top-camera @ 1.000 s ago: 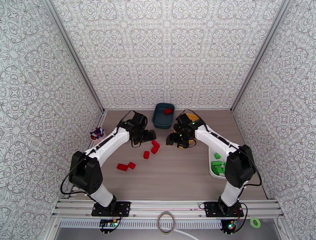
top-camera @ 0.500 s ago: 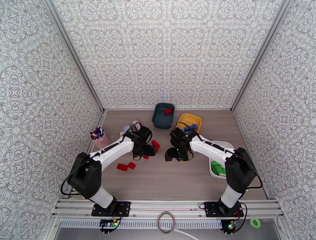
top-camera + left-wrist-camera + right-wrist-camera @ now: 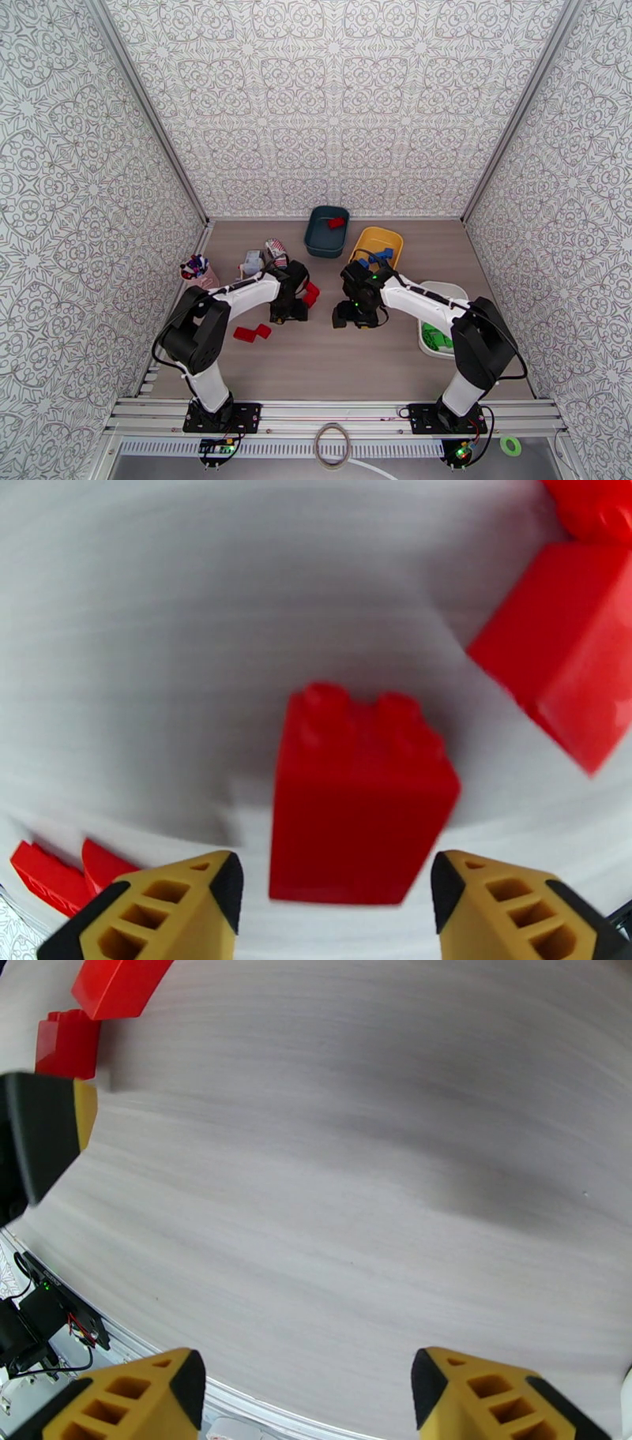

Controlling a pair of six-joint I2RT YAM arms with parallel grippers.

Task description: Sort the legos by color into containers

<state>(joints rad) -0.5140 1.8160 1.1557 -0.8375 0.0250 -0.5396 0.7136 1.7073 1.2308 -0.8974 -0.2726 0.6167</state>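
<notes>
1. Left gripper (image 3: 333, 886), drawn back toward the bases since earlier, straddles the brick (image 3: 359, 796): glossy red plastic, studded, standing on the table (image 3: 158, 638); jaws apart, not touching it.
2. Right gripper (image 3: 304, 1378): jaws apart above pale wood-grain table.

Left wrist view motion-blurred. One red brick (image 3: 569, 646) cut by right edge; second red brick (image 3: 588, 508) clipped at top right corner; two red bricks (image 3: 55, 871) half hidden behind fingertip (image 3: 166, 902). Top view: right arm (image 3: 430, 304) covers part of white tray (image 3: 444, 287); green bricks (image 3: 430, 338) too small to count.
</notes>
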